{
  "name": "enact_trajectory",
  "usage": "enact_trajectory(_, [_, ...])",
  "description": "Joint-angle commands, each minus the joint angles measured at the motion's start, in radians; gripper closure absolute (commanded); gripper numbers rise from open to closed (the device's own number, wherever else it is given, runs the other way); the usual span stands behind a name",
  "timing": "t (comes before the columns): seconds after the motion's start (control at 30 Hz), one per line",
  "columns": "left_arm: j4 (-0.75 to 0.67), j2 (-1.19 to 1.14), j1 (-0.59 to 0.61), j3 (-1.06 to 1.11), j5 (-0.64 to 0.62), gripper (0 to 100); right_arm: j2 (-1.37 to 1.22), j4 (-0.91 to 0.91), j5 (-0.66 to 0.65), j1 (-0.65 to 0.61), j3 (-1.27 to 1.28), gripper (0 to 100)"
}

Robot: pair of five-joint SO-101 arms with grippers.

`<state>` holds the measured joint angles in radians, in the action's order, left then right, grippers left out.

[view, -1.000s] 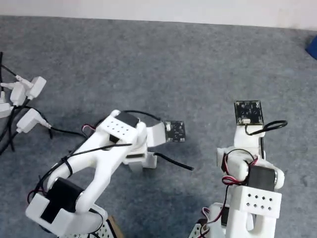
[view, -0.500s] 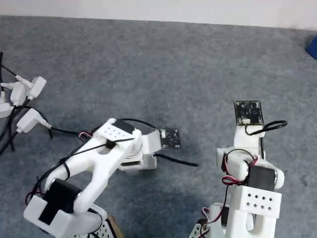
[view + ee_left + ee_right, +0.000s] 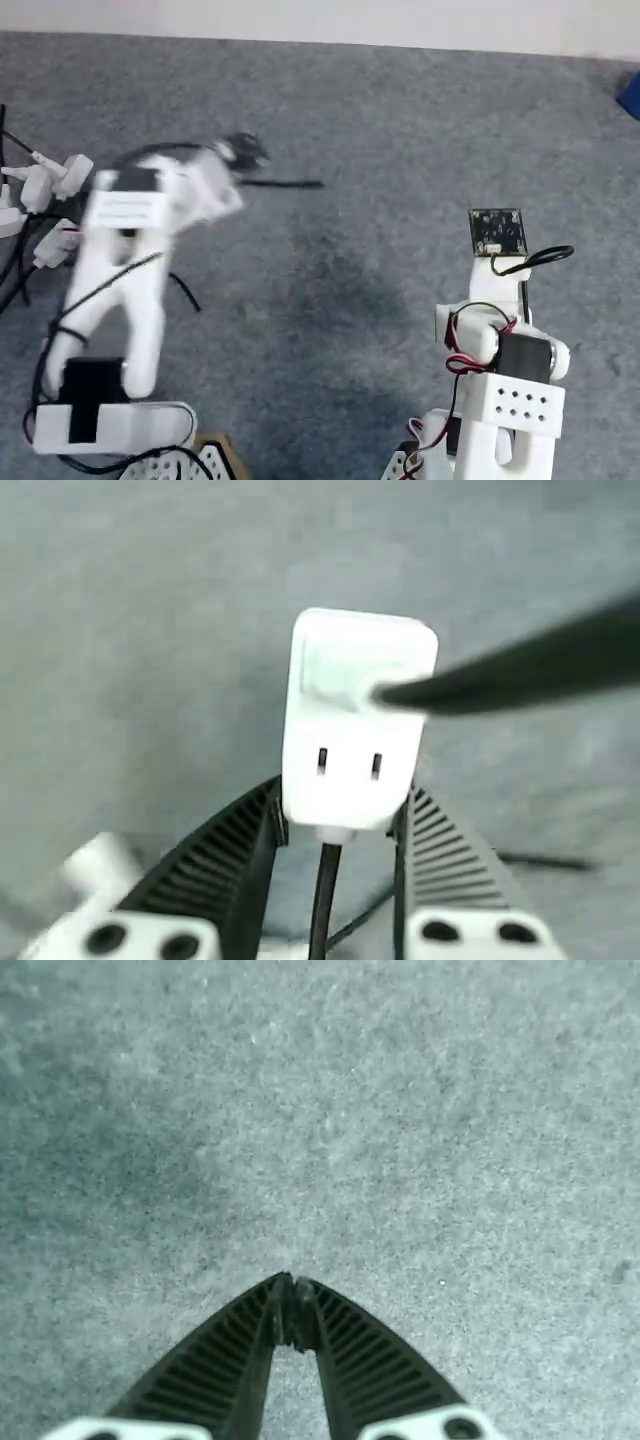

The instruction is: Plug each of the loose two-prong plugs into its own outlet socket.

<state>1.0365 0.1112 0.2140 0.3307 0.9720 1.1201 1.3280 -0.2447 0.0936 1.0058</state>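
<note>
My left gripper [image 3: 340, 815] is shut on a white outlet socket [image 3: 350, 730] whose two slots face the left wrist camera; its dark cord runs down between the fingers. In the high view the left arm [image 3: 130, 220] is motion-blurred over the table's left side, close to a cluster of white two-prong plugs [image 3: 60, 175] and another plug [image 3: 58, 243] with black cords. My right gripper [image 3: 293, 1310] is shut with nothing in it, just above bare grey carpet. The right arm [image 3: 500, 340] stands at the lower right.
A black cable [image 3: 520, 670] [image 3: 285, 183] crosses in front of the held socket and trails right of the left arm. Grey carpet [image 3: 380, 150] covers the table. A blue object [image 3: 632, 95] sits at the right edge.
The left arm has swung fast from the middle of the table to the far left, toward the plug cluster. The right arm has hardly moved.
</note>
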Motion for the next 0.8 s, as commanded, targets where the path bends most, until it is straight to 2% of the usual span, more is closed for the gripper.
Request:
enact_trajectory(0.0, [0.006, 0.005, 0.156, -0.124, 0.054, 94, 0.008, -0.016, -0.011, 0.008, -0.007, 99.0])
enact_trajectory(0.1, [0.005, 0.005, 0.231, -0.168, 0.077, 93, 0.008, -0.016, -0.011, 0.007, -0.007, 99.0])
enact_trajectory(0.13, [0.005, 0.005, 0.246, -0.179, 0.077, 89, 0.008, -0.016, -0.011, 0.007, -0.007, 99.0])
enact_trajectory(0.27, [0.005, 0.005, 0.285, -0.191, 0.080, 63, 0.008, -0.016, -0.011, 0.007, -0.007, 99.0])
enact_trajectory(0.33, [0.008, 0.007, 0.288, -0.191, 0.081, 54, 0.008, -0.016, -0.011, 0.007, -0.007, 99.0])
enact_trajectory(0.47, [0.012, 0.016, 0.285, -0.191, 0.074, 59, 0.008, -0.016, -0.011, 0.007, -0.007, 99.0])
enact_trajectory(0.53, [0.060, 0.018, 0.282, -0.194, 0.051, 61, 0.008, -0.016, -0.011, 0.007, -0.007, 99.0])
enact_trajectory(0.67, [0.353, 0.019, 0.246, -0.309, -0.071, 61, 0.015, -0.010, -0.012, 0.010, -0.012, 99.0])
enact_trajectory(0.77, [0.562, 0.028, 0.208, -0.423, -0.242, 62, 0.015, -0.005, -0.012, 0.007, -0.016, 99.0])
